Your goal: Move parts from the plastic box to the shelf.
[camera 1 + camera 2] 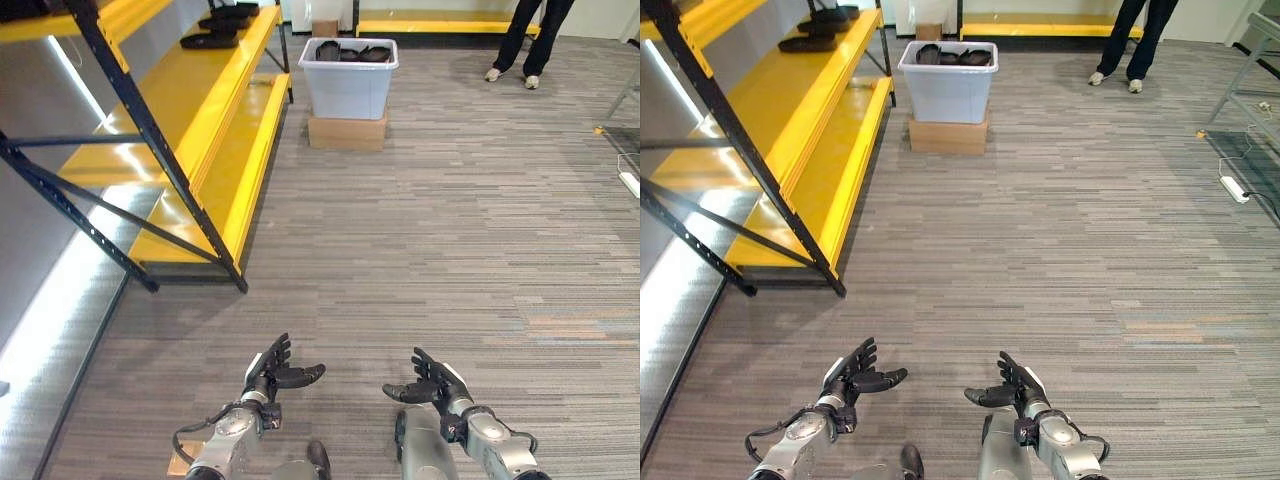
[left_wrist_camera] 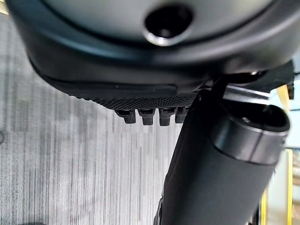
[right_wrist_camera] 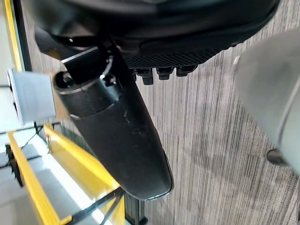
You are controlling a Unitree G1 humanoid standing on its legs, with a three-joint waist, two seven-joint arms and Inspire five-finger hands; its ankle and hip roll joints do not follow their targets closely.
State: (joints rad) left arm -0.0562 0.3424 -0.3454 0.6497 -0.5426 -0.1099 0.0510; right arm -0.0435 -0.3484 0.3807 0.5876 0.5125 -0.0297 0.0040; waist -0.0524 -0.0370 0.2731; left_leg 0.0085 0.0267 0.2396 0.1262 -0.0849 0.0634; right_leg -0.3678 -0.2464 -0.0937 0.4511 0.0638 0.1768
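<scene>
While both arms reach in from the bottom edge of the frame, the left hand (image 1: 272, 372) hangs low at lower left of centre, palm turned inward, its fingers (image 1: 279, 352) straight and slightly spread, thumb pointing toward the other hand, holding nothing. At upper left stands the shelf (image 1: 205, 120), yellow decks on a dark blue frame, with a few black parts (image 1: 222, 28) lying on its upper deck near the top edge. Moving right, at top centre, the plastic box (image 1: 348, 78), pale blue-grey, sits on a cardboard box (image 1: 347, 132) on the carpeted floor (image 1: 450, 250), with dark parts showing over its rim. Lower right of centre, the right hand (image 1: 432, 384) mirrors the left, fingers straight and loosely apart, empty. At upper right, a person's legs (image 1: 532, 40) stand by a yellow shelf (image 1: 440, 22).
</scene>
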